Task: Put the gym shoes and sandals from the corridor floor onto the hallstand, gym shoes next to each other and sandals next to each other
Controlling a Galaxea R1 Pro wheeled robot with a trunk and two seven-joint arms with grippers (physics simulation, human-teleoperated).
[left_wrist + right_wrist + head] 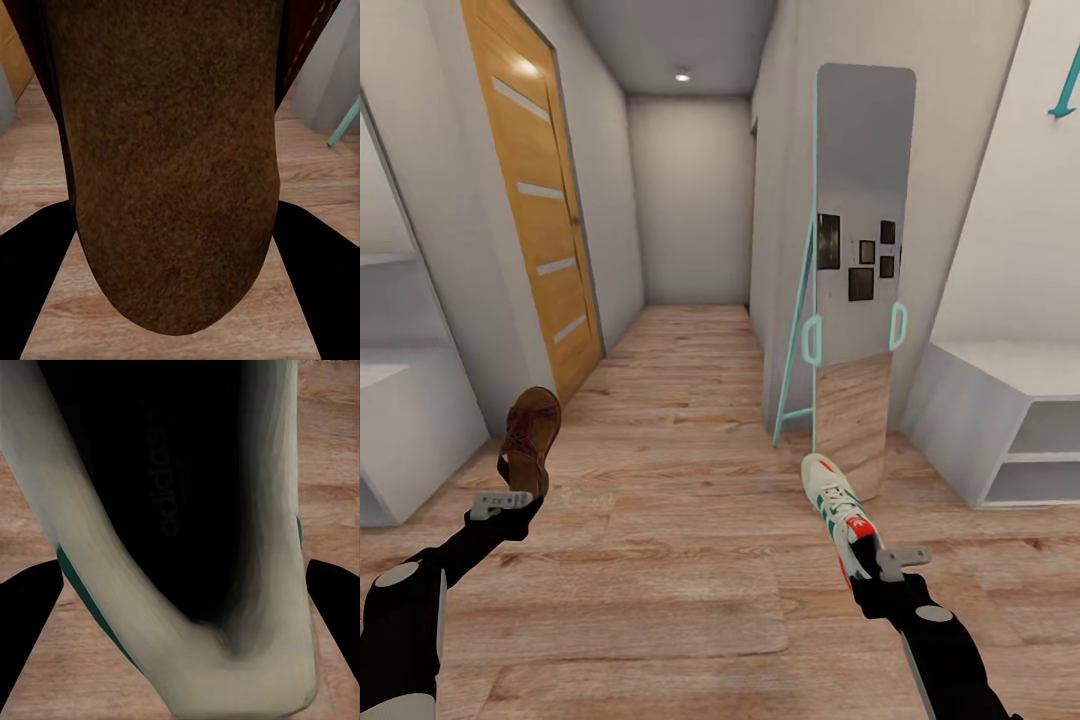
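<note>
Head view: we're looking down a corridor with a wood-plank floor (680,560). The left gripper (510,498) is clamped on the heel end of a dark brown sandal (530,438), which stands nearly upright in the air above the floor. Over on the other side, the right gripper (882,566) is clamped on a white gym shoe (840,512) with green stripes and a red-orange tongue — toe pointing away from the robot, held clear of the planks. A tall standing mirror (860,270) with a teal frame leans against the right wall. Just beyond it at the right edge sits a pale grey-white bench (1000,372) with two open shelf slots, and both slots look bare as far as they show. A wooden door (535,190) is on the left wall, with another pale shelving unit (405,400) at the left edge.

Left wrist view: the sandal's brown footbed (172,165) sits between the two dark fingers (30,285), floor planks beneath.

Right wrist view: we're staring into the gym shoe's dark opening (172,510) — white collar, green trim, a black finger (26,622) on either side.
</note>
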